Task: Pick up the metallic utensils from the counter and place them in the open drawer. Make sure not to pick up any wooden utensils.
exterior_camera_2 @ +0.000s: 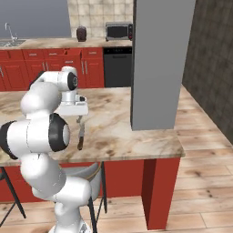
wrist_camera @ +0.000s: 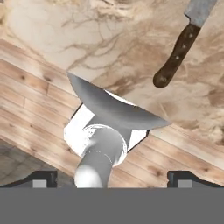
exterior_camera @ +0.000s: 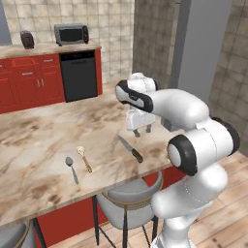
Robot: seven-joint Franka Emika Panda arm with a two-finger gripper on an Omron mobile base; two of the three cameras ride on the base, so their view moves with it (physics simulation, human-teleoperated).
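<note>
Three utensils lie on the counter [exterior_camera: 38, 140] in the left base view: the grey metal spoon [exterior_camera: 72, 168] nearest the front edge, the wooden spoon [exterior_camera: 84, 158] just beside it to the right, and the kitchen knife [exterior_camera: 131, 148] further right, blade pointing away from the front edge, dark handle toward it. The two spoons lie apart from each other, not touching. The gripper [exterior_camera: 142, 131] hangs above the counter, behind the knife, fingers pointing down, jaws spread wide and holding nothing. A grey-cushioned stool [exterior_camera: 127, 198] stands under the counter edge below the knife. A toaster oven [exterior_camera: 71, 34] sits on the far red cabinets.

Right base view: the gripper [exterior_camera_2: 81, 119] hangs over the counter [exterior_camera_2: 127, 127], its dark fingers just above the knife [exterior_camera_2: 81, 135], which lies near the front edge with its handle toward that edge. A wide grey pillar [exterior_camera_2: 157, 63] rises from the counter to the right of the arm.

Hand view: the finger tips [wrist_camera: 43, 178] stand far apart at the bottom, nothing between them. The knife [wrist_camera: 181, 41] appears at upper right on the veined counter [wrist_camera: 87, 35], brown handle riveted, blade cut off by the frame. The stool [wrist_camera: 109, 109] seat shows below the counter edge, over wooden floor.
</note>
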